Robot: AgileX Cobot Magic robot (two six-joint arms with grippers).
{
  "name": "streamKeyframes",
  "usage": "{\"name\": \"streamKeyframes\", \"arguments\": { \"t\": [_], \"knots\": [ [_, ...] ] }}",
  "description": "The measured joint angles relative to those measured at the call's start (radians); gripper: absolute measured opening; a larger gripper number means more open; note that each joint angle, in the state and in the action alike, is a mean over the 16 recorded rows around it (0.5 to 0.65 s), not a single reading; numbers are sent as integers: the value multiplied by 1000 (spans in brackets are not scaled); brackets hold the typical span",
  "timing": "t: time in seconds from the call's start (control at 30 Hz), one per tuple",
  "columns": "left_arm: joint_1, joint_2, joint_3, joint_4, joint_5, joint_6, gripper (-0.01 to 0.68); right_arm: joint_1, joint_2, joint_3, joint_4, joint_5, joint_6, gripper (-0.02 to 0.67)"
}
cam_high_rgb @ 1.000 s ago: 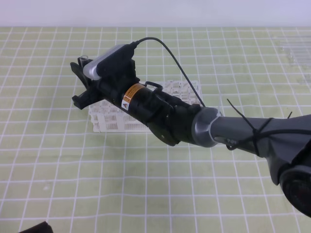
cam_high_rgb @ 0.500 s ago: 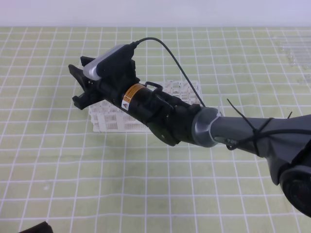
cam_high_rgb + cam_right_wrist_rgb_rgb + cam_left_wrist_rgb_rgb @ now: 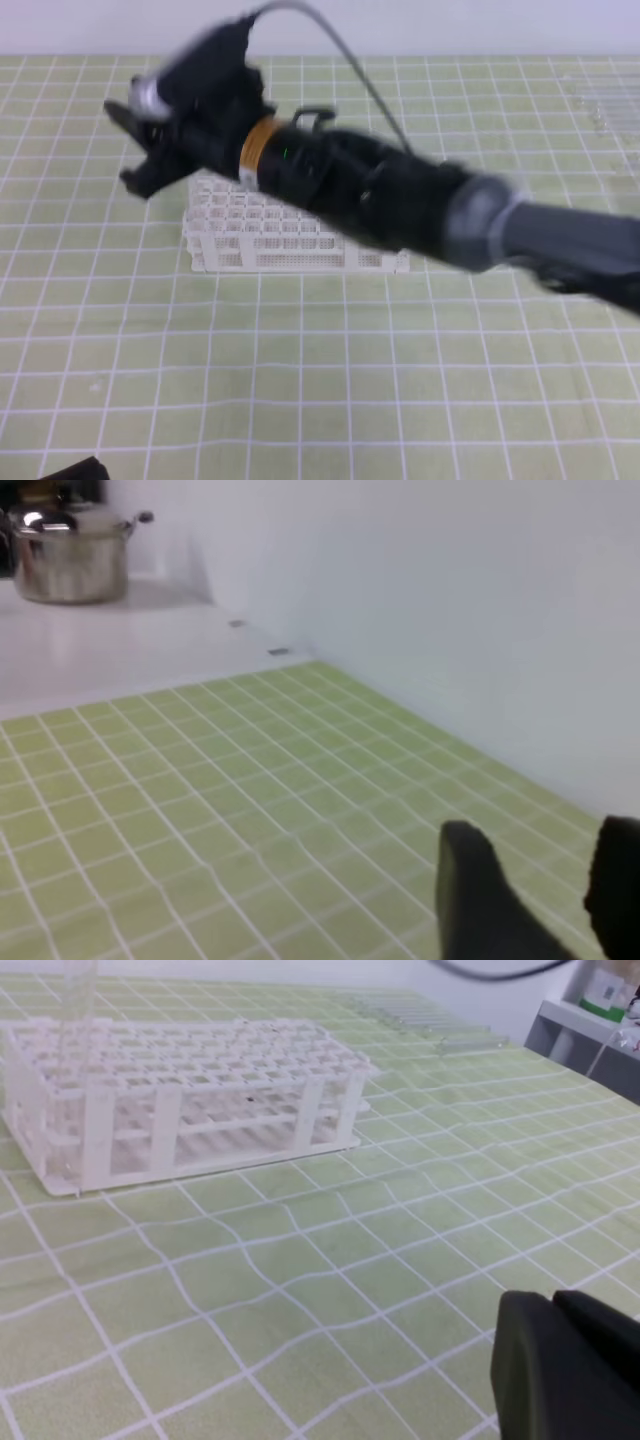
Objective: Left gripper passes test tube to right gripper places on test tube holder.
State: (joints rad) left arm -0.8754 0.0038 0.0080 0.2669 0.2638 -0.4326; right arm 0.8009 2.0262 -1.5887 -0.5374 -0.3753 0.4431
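Observation:
The white test tube holder [image 3: 290, 235] lies on the green checked mat, partly under my right arm. In the left wrist view the test tube [image 3: 79, 988] stands upright in a hole at the near left corner of the holder [image 3: 180, 1090]. My right gripper [image 3: 125, 148] hovers above and to the left of the holder, blurred by motion. Its fingers [image 3: 480, 900] stand apart with nothing between them, so the right gripper [image 3: 545, 880] is open. My left gripper [image 3: 565, 1360] sits low over the mat, well in front of the holder, shut and empty.
A faint transparent rack [image 3: 600, 100] lies at the far right of the mat, also seen as clear strips [image 3: 420, 1015]. A steel pot [image 3: 70, 550] stands on a white counter beyond the mat. A black piece of the left arm [image 3: 70, 468] shows at the bottom left edge.
My right gripper opened at the holder's left end, then swung up and to the left, away from it. The left arm has stayed put.

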Motion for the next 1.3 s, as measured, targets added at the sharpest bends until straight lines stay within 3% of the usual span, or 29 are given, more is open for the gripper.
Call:
{"name": "streamKeyframes", "arguments": {
  "t": [0.2,0.43,0.9,1.3],
  "knots": [
    [0,0,-1,0,2,0,-1,13,-239,131,-136,120,129,102],
    [0,0,-1,0,2,0,-1,18,-584,412,-179,183,204,2],
    [0,-1,-2,-1,4,0,-1,18,-1378,973,-103,272,218,-14],
    [0,-1,-2,0,2,0,-1,18,-1940,1237,33,548,273,-14]
  ]
}}
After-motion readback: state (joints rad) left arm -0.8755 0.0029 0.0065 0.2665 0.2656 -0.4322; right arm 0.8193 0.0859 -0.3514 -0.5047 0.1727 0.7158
